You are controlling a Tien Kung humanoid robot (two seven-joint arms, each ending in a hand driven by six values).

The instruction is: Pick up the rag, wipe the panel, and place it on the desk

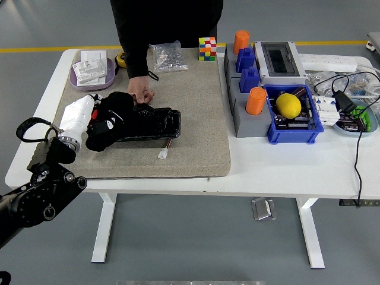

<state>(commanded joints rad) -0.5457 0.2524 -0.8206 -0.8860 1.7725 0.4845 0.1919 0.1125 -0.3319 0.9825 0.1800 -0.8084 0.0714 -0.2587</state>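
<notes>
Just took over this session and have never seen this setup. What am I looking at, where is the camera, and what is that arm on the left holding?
One view, from the robot's head, looking down over a white table. The black arm from the left ends in the left hand, which presses a dark rag on a glossy black panel lying on a tan mat. A person's hand steadies the panel's far edge. To the right stand a blue bin with a lemon and orange cylinders. The right arm is out of view.
</notes>
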